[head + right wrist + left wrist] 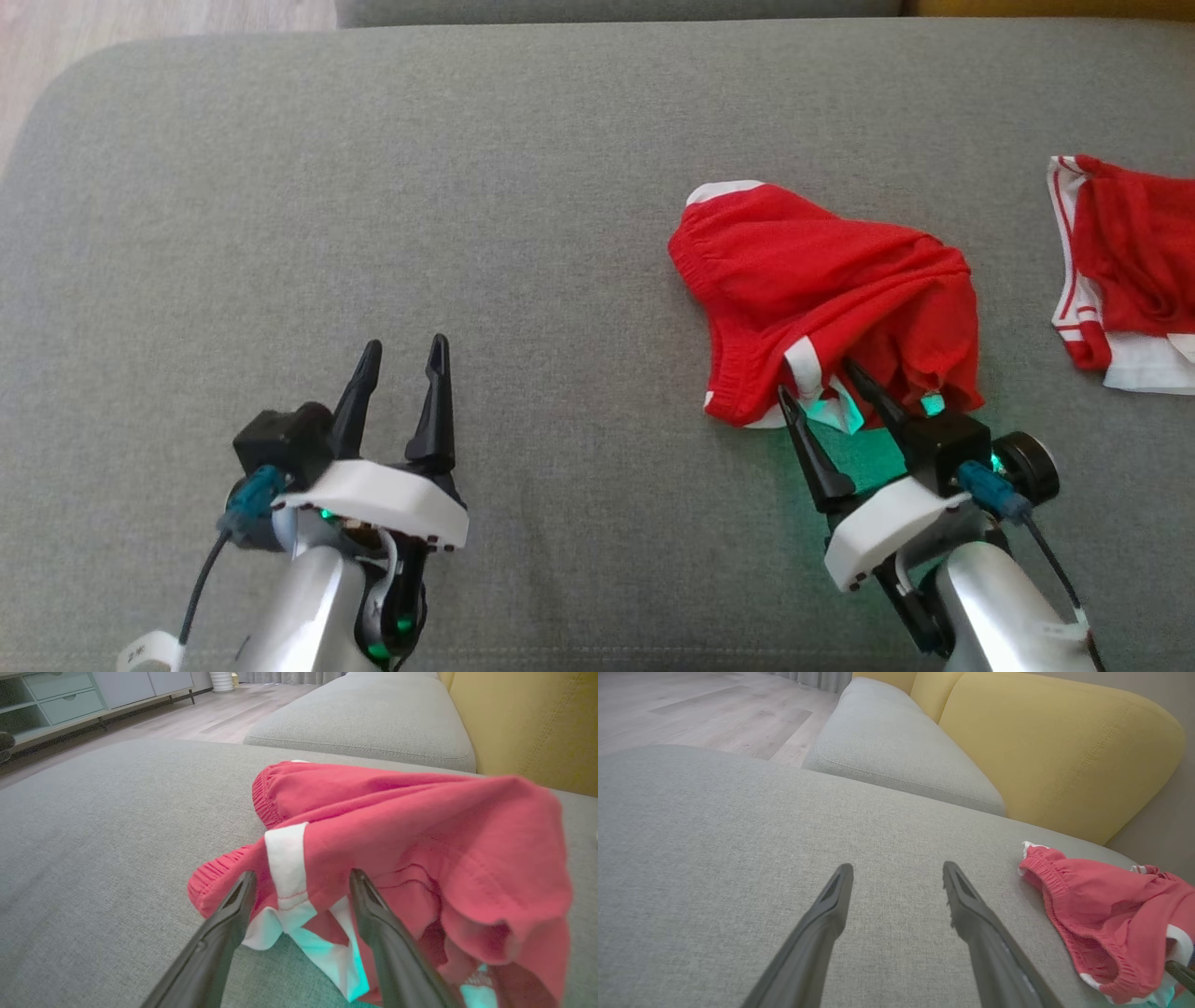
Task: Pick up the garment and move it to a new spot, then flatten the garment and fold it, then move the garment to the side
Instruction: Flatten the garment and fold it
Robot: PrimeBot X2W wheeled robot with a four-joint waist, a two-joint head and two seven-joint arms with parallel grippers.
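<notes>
1. Broad grey cushion [373,187] as the work surface, with a yellow backrest [1055,742] and wooden floor [714,709] beyond.
2. Red garment [812,280] with white trim, crumpled on the cushion's right half.
3. Right claw [815,376] with fingers spread wide, tips at the garment's near hem on either side of a white band, nothing clamped.
4. Left claw [406,342] likewise spread and empty, over bare cushion, well apart from the garment.
5. Second red-and-white garment [1130,261] at the far right edge.
</notes>
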